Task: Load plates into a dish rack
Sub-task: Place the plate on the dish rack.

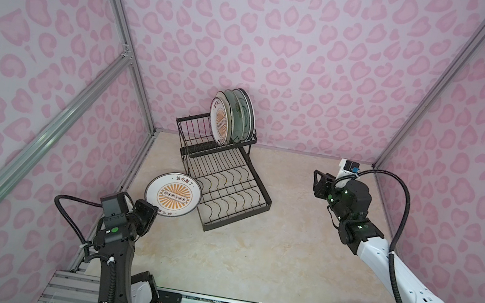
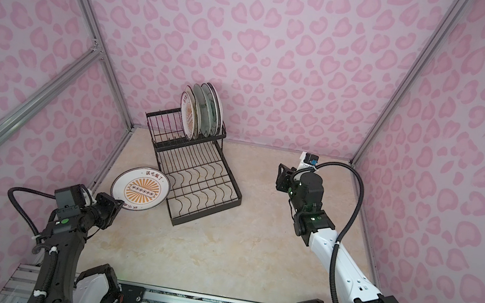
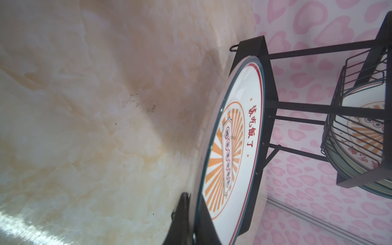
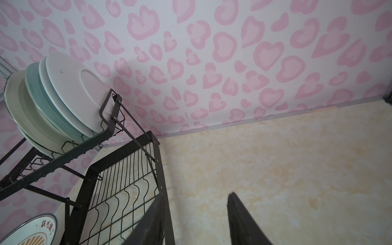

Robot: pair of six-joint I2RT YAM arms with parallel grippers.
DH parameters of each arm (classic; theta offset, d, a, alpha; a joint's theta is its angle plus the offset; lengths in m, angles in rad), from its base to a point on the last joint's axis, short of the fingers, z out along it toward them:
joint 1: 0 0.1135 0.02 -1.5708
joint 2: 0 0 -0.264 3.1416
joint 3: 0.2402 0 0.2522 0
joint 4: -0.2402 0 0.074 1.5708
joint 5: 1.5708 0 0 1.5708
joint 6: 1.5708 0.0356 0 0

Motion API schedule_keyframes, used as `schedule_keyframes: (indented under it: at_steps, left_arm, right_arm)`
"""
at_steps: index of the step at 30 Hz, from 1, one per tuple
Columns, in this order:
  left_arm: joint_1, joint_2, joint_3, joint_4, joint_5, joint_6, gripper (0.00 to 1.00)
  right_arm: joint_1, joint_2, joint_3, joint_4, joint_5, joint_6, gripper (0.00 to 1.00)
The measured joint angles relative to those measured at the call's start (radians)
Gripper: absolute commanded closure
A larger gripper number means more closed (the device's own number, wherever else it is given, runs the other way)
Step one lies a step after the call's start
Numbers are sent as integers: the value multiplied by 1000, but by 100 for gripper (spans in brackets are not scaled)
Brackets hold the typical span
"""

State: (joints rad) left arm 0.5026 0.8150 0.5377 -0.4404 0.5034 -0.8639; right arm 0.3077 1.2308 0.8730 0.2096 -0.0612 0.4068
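A: Where is my plate right now?

B: Your left pincer (image 1: pixel 155 210) is shut tight on the rim of the sun plate (image 1: pixel 173 194). The plate hangs almost flat at about 8 o'clock from the rack (image 1: pixel 236 216), right by the corner of the low tray. I cannot tell if it touches the wire.

A: And my other pincer?

B: Your right pincer (image 4: pixel 195 214) is about half open and holds nothing. It hangs over the bench (image 1: pixel 250 255) at about 3 o'clock from the rack.

A: What could go wrong from here?

B: You hold the plate by just one edge, so the far side pulls down. If you swing fast, it may slip out and break on the bench. The plate also has to stand up on its edge to fit a slot. If you turn it too near the rack, it could bang the wire and push the rack away. The other plates (image 1: pixel 233 117) stand at the rack's 12 o'clock end. The free slots are at about 8 o'clock from them. If you come in crooked, you might knock them over.
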Motion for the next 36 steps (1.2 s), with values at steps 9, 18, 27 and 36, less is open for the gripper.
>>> schedule_keyframes:
  at_steps: [9, 18, 27, 36]
  left_arm:
    - [-6, 30, 42, -32, 64, 69, 97]
    - [-29, 32, 45, -60, 108, 108, 97]
    - [-111, 82, 69, -58, 152, 142, 97]
    - [-147, 140, 105, -20, 194, 159, 97]
  right_arm:
    - [5, 9, 21, -14, -26, 5, 52]
    - [9, 33, 30, -4, -74, 42, 51]
    - [27, 155, 30, 97, -230, 151, 51]
    - [109, 310, 30, 282, -405, 343, 52]
